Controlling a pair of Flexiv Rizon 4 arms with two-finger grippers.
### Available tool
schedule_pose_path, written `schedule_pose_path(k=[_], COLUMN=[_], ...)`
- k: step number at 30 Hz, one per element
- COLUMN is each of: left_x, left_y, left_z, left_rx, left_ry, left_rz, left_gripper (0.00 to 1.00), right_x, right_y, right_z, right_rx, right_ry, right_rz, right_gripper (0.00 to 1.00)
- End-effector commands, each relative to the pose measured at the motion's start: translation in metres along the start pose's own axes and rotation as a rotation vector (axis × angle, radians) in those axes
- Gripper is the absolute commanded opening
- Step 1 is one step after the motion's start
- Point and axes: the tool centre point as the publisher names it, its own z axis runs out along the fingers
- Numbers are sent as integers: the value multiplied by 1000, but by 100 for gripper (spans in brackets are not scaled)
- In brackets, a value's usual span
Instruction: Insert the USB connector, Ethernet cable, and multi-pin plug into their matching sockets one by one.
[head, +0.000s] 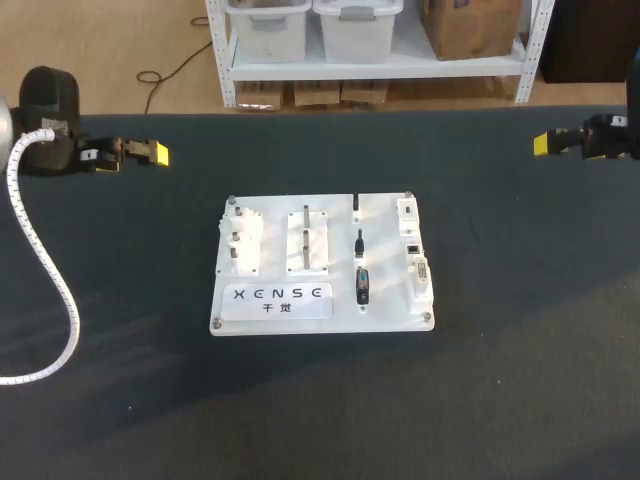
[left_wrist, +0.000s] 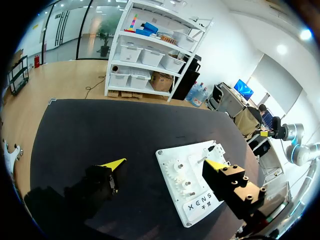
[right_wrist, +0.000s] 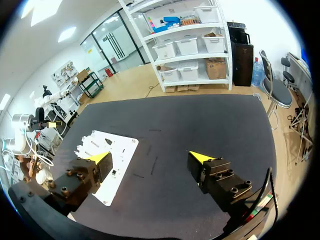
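Note:
A white board (head: 300, 318) lies in the middle of the dark table. On it lie, in a column, the black USB connector (head: 356, 205), the Ethernet cable plug (head: 358, 242) and the larger multi-pin plug (head: 362, 285). Their sockets (head: 415, 250) line the board's right edge. My left gripper (head: 150, 153) hangs at the far left of the table, well away from the board, open and empty (left_wrist: 164, 164). My right gripper (head: 545, 145) hangs at the far right, also open and empty (right_wrist: 150, 157). The board (left_wrist: 200, 210) (right_wrist: 122, 150) shows off to the side of both grippers.
The board's left half carries a gear fixture (head: 242, 240) and a slotted block with pins (head: 308, 240). A white ribbed hose (head: 45, 280) from my left arm curves over the table's left side.

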Motion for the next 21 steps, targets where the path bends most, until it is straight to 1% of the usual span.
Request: schedule_pose_path(k=[1, 3, 4, 6, 9, 13, 17, 19, 21], left_x=[-1, -1, -3, -6, -11, -17, -12, -6, 1], left_y=[-1, -1, -4, -9, -17, -41, -60, -71, -78], left_z=[0, 0, 0, 1, 1, 0, 0, 1, 3], left_rx=[-6, -6, 35, 91, 208, 390, 513, 569, 624], left_ry=[5, 5, 27, 69, 78, 117, 186, 220, 253], left_rz=[-1, -1, 77, 182, 334, 549, 723, 815, 871], left_gripper=[100, 100, 100, 100, 100, 100, 100, 100, 100], right_x=[0, 0, 0, 0, 0, 0, 0, 0, 0], right_y=[0, 0, 0, 0, 0, 0, 0, 0, 0], right_z=[0, 0, 0, 0, 0, 0, 0, 0, 0], right_rx=[1, 1, 1, 1, 1, 1, 1, 1, 1], right_ry=[0, 0, 0, 0, 0, 0, 0, 0, 0], right_rz=[0, 0, 0, 0, 0, 0, 0, 0, 0], right_gripper=[100, 100, 100, 100, 100, 100, 100, 100, 100])
